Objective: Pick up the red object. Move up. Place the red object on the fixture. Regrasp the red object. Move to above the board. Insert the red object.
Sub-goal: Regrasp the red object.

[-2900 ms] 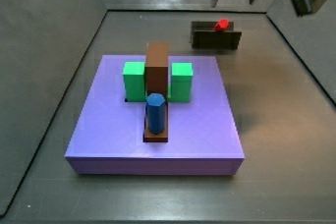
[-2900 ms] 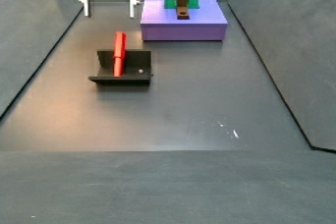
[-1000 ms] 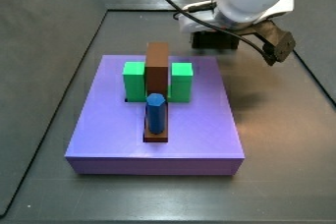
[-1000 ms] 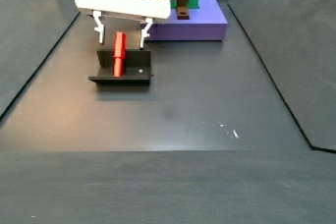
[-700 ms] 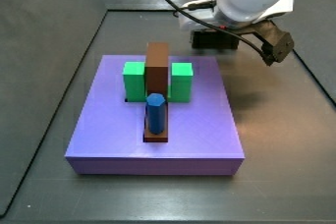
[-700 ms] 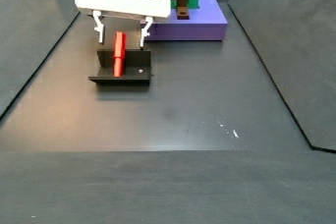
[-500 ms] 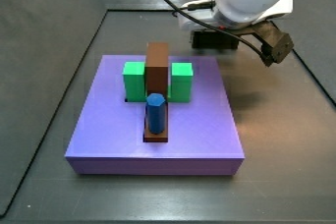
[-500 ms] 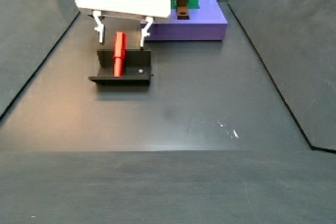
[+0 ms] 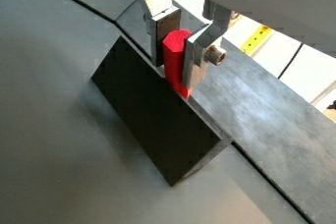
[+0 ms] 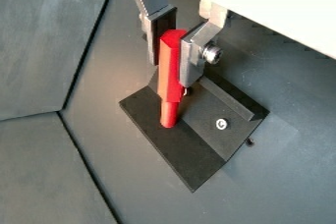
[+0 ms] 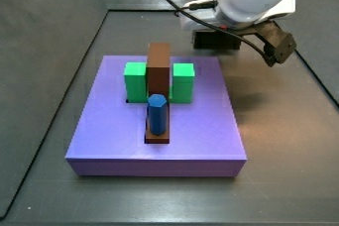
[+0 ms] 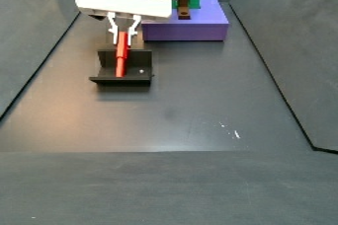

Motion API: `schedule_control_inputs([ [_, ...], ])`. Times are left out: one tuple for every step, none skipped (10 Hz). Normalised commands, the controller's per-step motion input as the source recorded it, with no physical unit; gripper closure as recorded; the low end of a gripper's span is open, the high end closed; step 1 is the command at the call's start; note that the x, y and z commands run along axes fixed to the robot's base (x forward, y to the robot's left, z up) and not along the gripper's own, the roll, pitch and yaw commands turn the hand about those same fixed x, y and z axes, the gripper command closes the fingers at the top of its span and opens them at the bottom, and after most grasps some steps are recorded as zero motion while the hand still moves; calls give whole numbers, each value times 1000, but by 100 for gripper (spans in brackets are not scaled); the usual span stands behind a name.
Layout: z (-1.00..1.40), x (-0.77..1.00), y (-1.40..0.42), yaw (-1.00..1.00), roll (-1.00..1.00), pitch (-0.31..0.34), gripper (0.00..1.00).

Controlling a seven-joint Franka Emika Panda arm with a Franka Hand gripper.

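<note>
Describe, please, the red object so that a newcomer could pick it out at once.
Start at the purple board; in front of it stands the dark fixture. The red object leans on it, between the pincer fingers: the only thin red stick here.

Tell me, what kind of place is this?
Probably a robot test bench, not a home. The gripper has its jaws closed on the red object over the fixture, with a purple board of practice blocks on a bare grey floor.
</note>
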Motion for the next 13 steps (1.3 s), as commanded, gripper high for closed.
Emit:
schedule_control_inputs([
  [0,0,0,0,0,0,100],
  [0,0,0,0,0,0,100],
  [0,0,0,0,0,0,100],
  [0,0,0,0,0,0,100],
  [0,0,0,0,0,0,100],
  [0,0,0,0,0,0,100],
  [0,0,0,0,0,0,100],
  [0,0,0,0,0,0,100],
  [0,0,0,0,0,0,100],
  [0,0,0,0,0,0,100],
  [0,0,0,0,0,0,100],
  [0,0,0,0,0,0,100],
  [0,0,0,0,0,0,100],
])
